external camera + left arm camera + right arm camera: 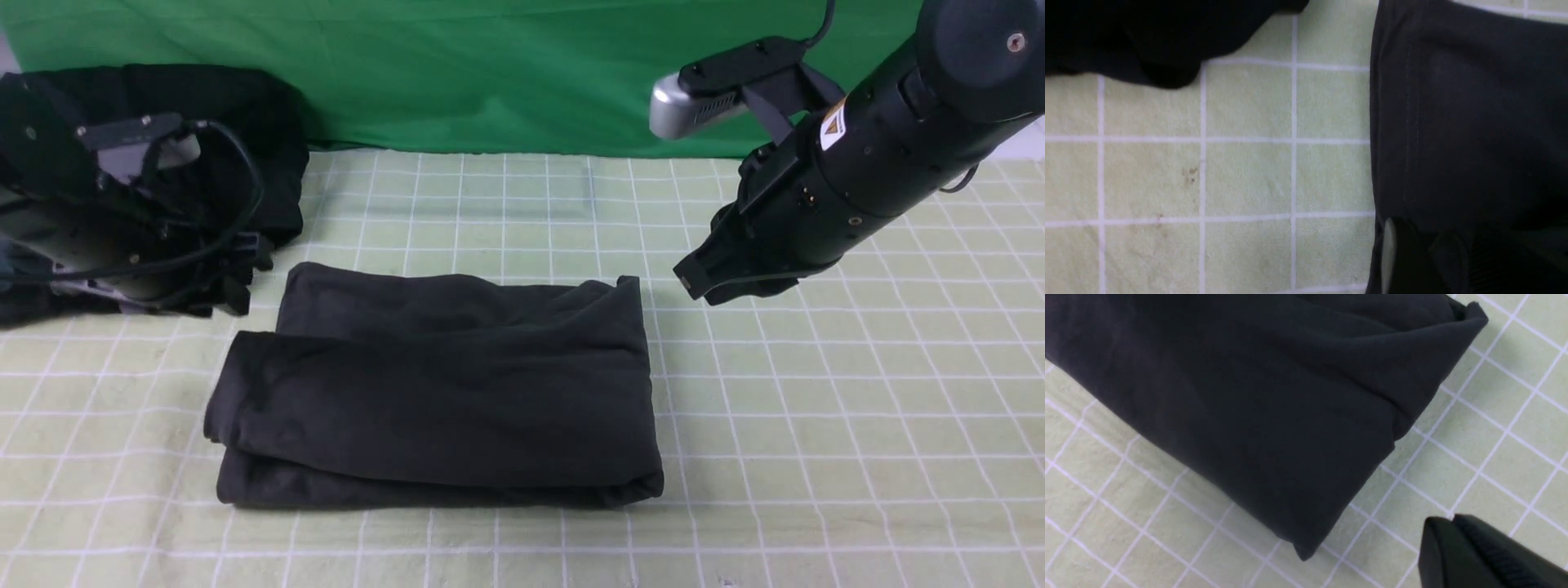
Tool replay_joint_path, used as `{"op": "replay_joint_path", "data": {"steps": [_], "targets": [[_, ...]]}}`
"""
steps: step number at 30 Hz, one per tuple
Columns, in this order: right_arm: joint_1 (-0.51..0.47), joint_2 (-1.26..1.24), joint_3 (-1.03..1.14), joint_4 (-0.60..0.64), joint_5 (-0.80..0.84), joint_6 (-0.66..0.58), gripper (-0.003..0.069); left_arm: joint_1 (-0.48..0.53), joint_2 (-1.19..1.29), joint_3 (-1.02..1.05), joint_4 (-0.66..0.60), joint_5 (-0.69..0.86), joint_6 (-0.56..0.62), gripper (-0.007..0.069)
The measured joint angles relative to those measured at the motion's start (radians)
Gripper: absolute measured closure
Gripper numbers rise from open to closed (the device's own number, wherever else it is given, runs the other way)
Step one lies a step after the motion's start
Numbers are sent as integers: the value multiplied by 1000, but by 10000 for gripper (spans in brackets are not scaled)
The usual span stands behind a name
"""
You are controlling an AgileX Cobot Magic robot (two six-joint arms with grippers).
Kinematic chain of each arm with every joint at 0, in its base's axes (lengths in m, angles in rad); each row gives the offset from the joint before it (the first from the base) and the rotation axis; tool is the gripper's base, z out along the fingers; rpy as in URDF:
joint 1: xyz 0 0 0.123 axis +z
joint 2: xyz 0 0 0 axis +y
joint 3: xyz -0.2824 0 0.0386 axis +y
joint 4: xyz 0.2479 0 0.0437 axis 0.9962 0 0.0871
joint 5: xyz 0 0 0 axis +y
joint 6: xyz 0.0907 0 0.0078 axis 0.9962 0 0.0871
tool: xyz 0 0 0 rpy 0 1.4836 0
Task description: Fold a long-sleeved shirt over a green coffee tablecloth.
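Shirt [441, 392]: folded bundle, centre of tablecloth [816, 425]. Right gripper [718, 282]: fingers together, raised beside its far corner, empty. Left gripper [233, 278]: finger gap indiscernible, near the left edge. Risk: a passing finger snags the top layer, undoing the fold.

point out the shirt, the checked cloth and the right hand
shirt [441, 400]: front view, middle of the folded top layer
checked cloth [857, 425]: front view, bare part right of the shirt
right hand [1453, 522]: right wrist view, fingertips

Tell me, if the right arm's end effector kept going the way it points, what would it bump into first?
Probably the green coffee tablecloth, beside the long-sleeved shirt's corner. The right end effector angles down beside the shirt, though depth is unclear.
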Motion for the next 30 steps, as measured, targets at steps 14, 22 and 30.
{"op": "replay_joint_path", "data": {"steps": [14,22,30], "targets": [[5,226,-97,76,32,-27,638,-138,-174,184,-138,28,59,620],[23,420,-170,81,-54,-38,638,-131,-55,307,-67,-89,7,629],[25,502,-209,100,-219,-42,638,-130,-9,307,-59,-99,3,629]]}}
